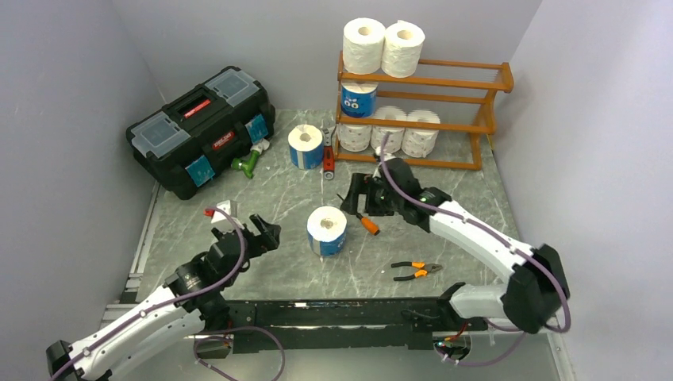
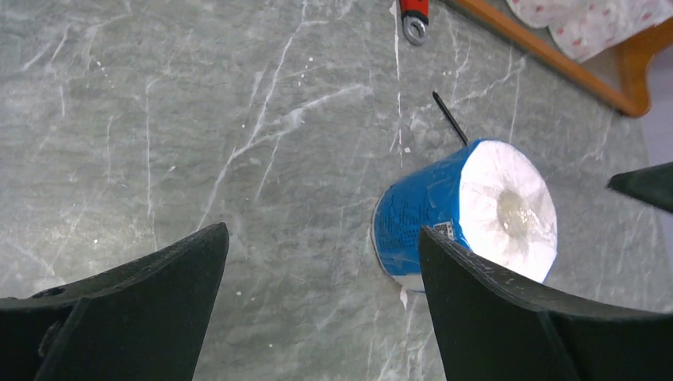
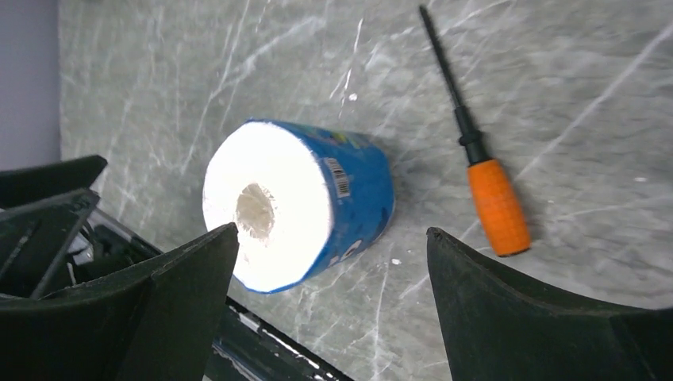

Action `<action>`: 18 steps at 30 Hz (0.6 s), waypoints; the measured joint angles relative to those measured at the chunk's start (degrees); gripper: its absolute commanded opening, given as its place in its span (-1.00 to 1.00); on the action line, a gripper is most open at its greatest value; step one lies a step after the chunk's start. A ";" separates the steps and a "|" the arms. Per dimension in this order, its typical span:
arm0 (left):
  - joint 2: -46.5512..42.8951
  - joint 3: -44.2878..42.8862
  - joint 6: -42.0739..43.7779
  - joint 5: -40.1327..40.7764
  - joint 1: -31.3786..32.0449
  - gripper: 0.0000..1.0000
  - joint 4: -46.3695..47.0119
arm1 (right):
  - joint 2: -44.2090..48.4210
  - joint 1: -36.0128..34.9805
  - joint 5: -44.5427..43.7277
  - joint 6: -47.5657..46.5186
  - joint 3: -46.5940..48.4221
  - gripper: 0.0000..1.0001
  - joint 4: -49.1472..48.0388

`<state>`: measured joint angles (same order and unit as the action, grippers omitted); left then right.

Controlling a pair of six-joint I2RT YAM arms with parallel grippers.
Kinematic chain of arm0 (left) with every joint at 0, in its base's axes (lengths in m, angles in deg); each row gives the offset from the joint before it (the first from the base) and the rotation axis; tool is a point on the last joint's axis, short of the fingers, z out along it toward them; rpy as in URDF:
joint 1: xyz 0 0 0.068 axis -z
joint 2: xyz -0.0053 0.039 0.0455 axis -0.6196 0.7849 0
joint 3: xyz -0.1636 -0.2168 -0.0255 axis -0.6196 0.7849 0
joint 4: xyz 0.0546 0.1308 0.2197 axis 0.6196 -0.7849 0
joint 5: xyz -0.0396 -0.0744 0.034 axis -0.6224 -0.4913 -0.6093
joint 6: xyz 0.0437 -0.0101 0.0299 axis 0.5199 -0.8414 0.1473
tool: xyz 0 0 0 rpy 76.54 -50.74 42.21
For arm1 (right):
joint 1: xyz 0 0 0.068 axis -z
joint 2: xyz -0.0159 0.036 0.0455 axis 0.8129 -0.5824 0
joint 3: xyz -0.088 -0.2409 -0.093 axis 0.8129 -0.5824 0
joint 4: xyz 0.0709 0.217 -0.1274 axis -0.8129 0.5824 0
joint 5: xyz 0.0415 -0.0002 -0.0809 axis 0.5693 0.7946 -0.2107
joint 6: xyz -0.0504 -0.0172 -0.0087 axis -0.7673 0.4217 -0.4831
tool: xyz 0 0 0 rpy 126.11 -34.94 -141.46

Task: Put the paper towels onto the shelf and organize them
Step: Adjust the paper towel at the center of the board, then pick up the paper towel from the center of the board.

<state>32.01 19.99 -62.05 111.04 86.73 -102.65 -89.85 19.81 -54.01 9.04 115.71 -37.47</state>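
Observation:
The wooden shelf [image 1: 468,83] stands at the back right. It holds two white rolls [image 1: 363,44] on top, one blue roll [image 1: 359,99] on the middle tier and three white rolls [image 1: 389,131] on the bottom tier. A blue roll [image 1: 305,147] stands on the table left of the shelf. Another blue roll [image 1: 327,230] stands mid-table, also in the left wrist view [image 2: 468,214] and the right wrist view [image 3: 301,202]. My left gripper [image 1: 258,234] [image 2: 324,230] is open and empty, left of this roll. My right gripper [image 1: 357,194] [image 3: 333,230] is open and empty, behind and to its right.
A black toolbox [image 1: 202,127] sits at the back left with a green tool [image 1: 248,163] beside it. A red wrench [image 1: 328,159], an orange screwdriver [image 1: 367,222] [image 3: 496,202] and pliers [image 1: 417,271] lie on the marble table.

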 measured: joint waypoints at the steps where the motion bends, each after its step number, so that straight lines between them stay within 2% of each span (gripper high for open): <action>1: -1.31 0.85 -1.25 0.66 -0.02 0.89 -0.11 | -2.25 -1.53 -0.48 -0.04 1.29 0.76 0.22; 7: -4.44 1.79 -5.68 3.19 -0.02 0.89 -1.73 | -11.43 -6.27 -1.16 -0.44 4.37 0.72 2.14; 18: -5.27 5.14 -8.20 3.61 -0.02 0.88 -2.73 | -15.65 -8.92 -1.95 -1.09 8.17 0.64 3.32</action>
<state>26.74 25.13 -70.24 114.65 86.71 -105.38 -105.50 10.89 -55.96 7.95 123.89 -34.15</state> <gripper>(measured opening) 0.941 0.842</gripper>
